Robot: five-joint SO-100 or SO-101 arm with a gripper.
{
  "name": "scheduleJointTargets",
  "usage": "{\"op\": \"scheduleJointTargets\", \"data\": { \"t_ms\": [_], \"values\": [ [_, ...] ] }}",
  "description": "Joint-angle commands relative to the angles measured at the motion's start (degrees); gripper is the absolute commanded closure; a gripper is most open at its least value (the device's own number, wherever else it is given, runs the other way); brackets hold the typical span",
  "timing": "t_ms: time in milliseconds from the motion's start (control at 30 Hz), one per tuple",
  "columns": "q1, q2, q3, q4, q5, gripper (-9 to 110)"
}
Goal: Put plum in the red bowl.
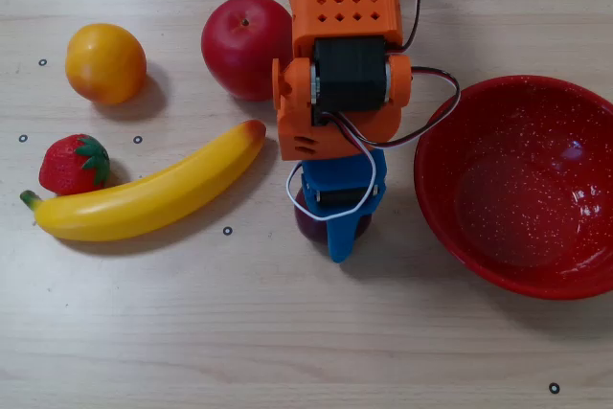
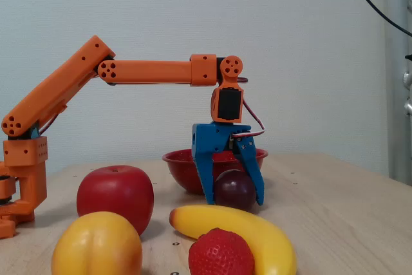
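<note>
The fixed view shows what the overhead view hides: the blue tool [image 2: 234, 199] stands with its tips down at the desk [image 2: 335, 223], one finger on each side of the plum [image 2: 234, 190], narrowed onto it so that both seem to touch its sides; whether the plum sits on the desk or is just off it cannot be told. In the overhead view the tool [image 1: 335, 237] and the orange wrist cover most of the plum [image 1: 308, 228], leaving only dark slivers at its edges, but that view gives the layout plainly: the red bowl [image 1: 450, 217] lies just right of the plum, not touching it, and holds nothing. In the fixed view the bowl [image 2: 180, 165] shows its rim and much of its outer side behind the tool. Counted, there is one plum, one bowl, one apple [image 1: 241, 45], one orange [image 1: 105, 63], one strawberry [image 1: 73, 164] and one banana [image 1: 144, 196], the last four spread to the left of the arm in the overhead view and nearest the camera in the fixed view. The arm [image 2: 148, 73] rises from its base at far left, runs level, then bends straight down at the wrist.
</note>
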Motion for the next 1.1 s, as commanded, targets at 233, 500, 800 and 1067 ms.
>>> {"op": "scheduleJointTargets", "data": {
  "t_ms": [233,500,800,1067],
  "values": [
    [-1.6,12.7,-4.5,6.9,0.6,101],
    [-1.2,24.6,-1.9,9.9,0.9,101],
    [2.3,43.8,13.3,8.3,1.4,101],
    [9.7,59.9,29.5,0.4,-1.2,101]
  ]
}}
